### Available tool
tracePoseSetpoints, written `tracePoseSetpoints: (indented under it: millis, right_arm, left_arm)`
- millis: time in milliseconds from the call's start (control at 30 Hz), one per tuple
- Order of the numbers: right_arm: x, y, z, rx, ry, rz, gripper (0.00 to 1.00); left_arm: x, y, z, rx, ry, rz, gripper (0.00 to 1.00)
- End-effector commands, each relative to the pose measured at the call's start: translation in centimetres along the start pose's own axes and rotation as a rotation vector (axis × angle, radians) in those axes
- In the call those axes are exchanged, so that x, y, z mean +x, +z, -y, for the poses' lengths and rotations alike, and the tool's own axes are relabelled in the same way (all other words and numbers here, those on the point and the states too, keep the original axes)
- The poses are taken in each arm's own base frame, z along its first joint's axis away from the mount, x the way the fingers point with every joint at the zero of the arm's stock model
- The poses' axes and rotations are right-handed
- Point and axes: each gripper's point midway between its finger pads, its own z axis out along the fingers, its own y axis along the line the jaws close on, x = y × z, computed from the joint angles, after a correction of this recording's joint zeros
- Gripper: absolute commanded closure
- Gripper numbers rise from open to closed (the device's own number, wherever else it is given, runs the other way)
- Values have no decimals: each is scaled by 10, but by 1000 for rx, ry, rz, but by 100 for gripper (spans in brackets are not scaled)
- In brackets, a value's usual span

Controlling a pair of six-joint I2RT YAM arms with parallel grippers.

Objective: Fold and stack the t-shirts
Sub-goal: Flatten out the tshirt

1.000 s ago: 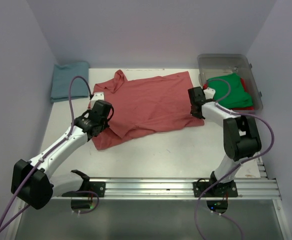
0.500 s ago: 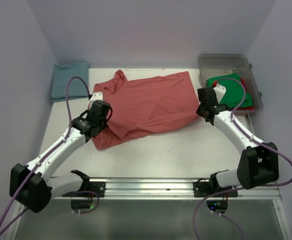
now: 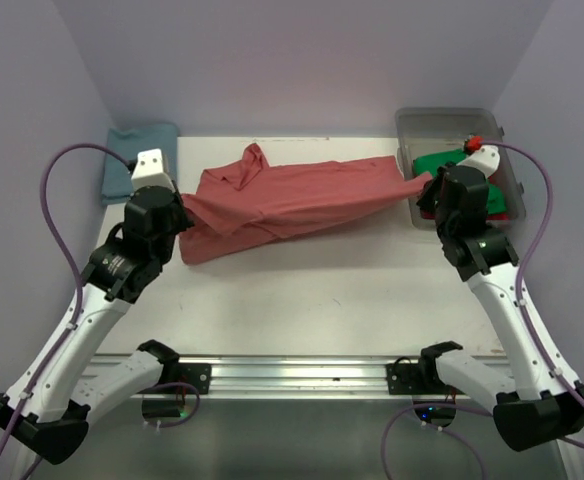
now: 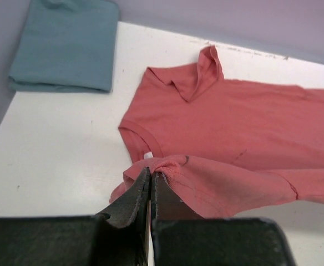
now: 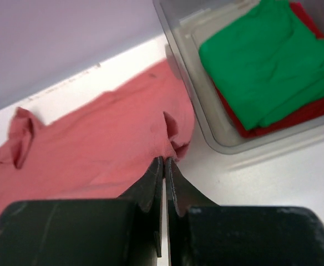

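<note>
The salmon-red t-shirt point(image 3: 292, 195) hangs stretched between both grippers above the table, its far part still on the white surface. My left gripper point(image 3: 180, 203) is shut on its near left edge point(image 4: 167, 166). My right gripper point(image 3: 420, 185) is shut on its right hem point(image 5: 176, 147). The teal-blue t-shirt point(image 3: 137, 160) lies folded at the far left, also in the left wrist view point(image 4: 65, 44). The green t-shirt point(image 3: 462, 168) lies folded on the red t-shirt point(image 3: 492, 210) in the bin; both show in the right wrist view, green point(image 5: 262, 61) over red point(image 5: 312, 108).
The clear plastic bin point(image 3: 452, 122) stands at the far right, its near wall point(image 5: 245, 141) beside my right gripper. Purple walls close the back and sides. A metal rail point(image 3: 302, 375) runs along the near edge.
Both grippers have risen and lifted the salmon-red shirt's near edge, pulling it taut. The left gripper moved up and left, the right one up and right toward the bin.
</note>
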Motion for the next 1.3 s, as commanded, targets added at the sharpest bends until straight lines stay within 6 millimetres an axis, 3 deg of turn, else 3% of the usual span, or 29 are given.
tracePoseSetpoints:
  millis: [0,167,267,367,467,600,700,800,1000,1067,1100,1167,1200,1267]
  right_arm:
    - [-51,-25,-24,-134,-12,126,100]
    - [-74,-49,-43,-263,-35,176,100]
    - [-92,-64,-53,-336,-38,243,100]
    - [-109,-79,-61,-395,-45,308,100]
    - [-131,-104,-69,-473,-45,400,100]
    - [-164,-145,-68,-541,-37,559,100]
    - [-181,-168,-65,-560,-49,637,100]
    - [-197,-202,-59,-605,-47,749,100]
    - [-225,-271,-45,-668,-31,898,100]
    - [-238,-289,-43,-686,-6,934,100]
    - [-238,-286,-43,-678,-2,911,100]
    - [-246,-287,-44,-661,9,900,100]
    - [-244,-262,-47,-607,11,839,100]
    - [-249,-245,-49,-558,12,804,100]
  left_arm:
    - [-48,-14,0,15,-9,123,100]
    - [-85,-34,-2,35,-36,215,100]
    - [-122,-58,-4,73,-56,333,100]
    - [-167,-91,-10,105,-79,477,100]
    - [-217,-143,-15,193,-116,667,100]
    - [-256,-197,-16,302,-114,846,100]
    - [-270,-222,-15,361,-112,905,100]
    - [-279,-250,-13,434,-78,980,100]
    - [-297,-300,-36,456,-125,1080,100]
    - [-306,-311,-44,446,-158,1089,100]
    - [-308,-311,-45,437,-166,1084,100]
    - [-311,-293,-38,408,-162,1034,100]
    - [-317,-296,-38,407,-173,1038,100]
    - [-326,-273,-23,390,-152,973,100]
